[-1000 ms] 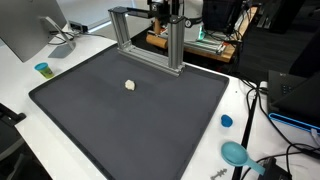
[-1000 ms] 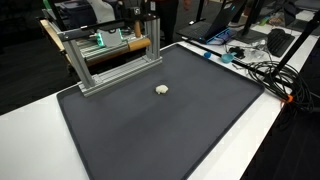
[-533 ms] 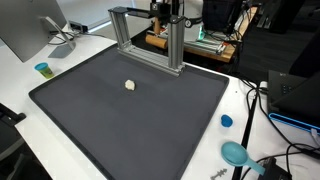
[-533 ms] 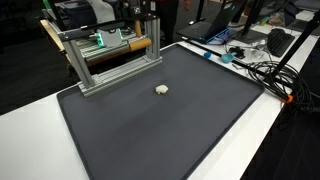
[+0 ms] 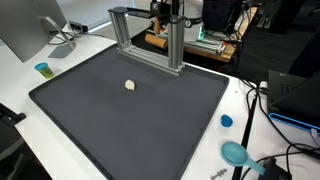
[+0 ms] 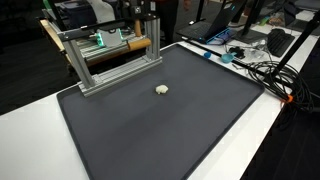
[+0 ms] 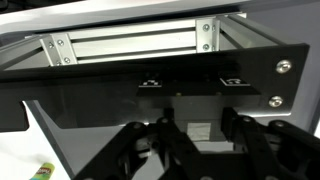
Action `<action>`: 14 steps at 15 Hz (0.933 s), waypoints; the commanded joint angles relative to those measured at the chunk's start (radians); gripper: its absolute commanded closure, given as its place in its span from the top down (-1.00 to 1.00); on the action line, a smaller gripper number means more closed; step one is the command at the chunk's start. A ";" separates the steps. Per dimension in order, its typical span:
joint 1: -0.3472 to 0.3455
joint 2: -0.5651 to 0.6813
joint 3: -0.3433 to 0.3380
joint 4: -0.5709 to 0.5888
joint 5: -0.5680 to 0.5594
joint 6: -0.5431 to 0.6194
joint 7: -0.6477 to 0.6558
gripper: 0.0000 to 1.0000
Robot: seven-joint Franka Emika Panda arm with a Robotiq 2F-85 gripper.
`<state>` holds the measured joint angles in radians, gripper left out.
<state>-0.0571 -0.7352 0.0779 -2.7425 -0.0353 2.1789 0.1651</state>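
Pincer (image 7: 200, 140) half closed by metal frame (image 7: 130, 45), white lump (image 5: 129, 85) unmoved

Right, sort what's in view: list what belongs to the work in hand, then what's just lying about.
In hand:
gripper, half closed, close to the aluminium frame

Lying about:
pale lump on the dark mat
teal cup
blue cap
teal scoop
monitor
cables

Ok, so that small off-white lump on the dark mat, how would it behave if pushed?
The small off-white lump looks tiny, so probably light. Its irregular shape suggests it would tumble or skid rather than roll straight. The dark grey mat looks matte, so it may stop quickly.
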 commanded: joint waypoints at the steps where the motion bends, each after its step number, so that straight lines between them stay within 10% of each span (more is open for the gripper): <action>1: 0.007 -0.008 -0.003 0.034 0.005 0.045 0.014 -0.57; 7: -0.071 0.173 0.007 0.244 -0.108 0.198 -0.014 -0.57; 14: -0.026 0.585 -0.030 0.630 -0.104 0.024 -0.119 -0.57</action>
<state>-0.1216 -0.3440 0.0770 -2.3106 -0.1744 2.3096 0.1009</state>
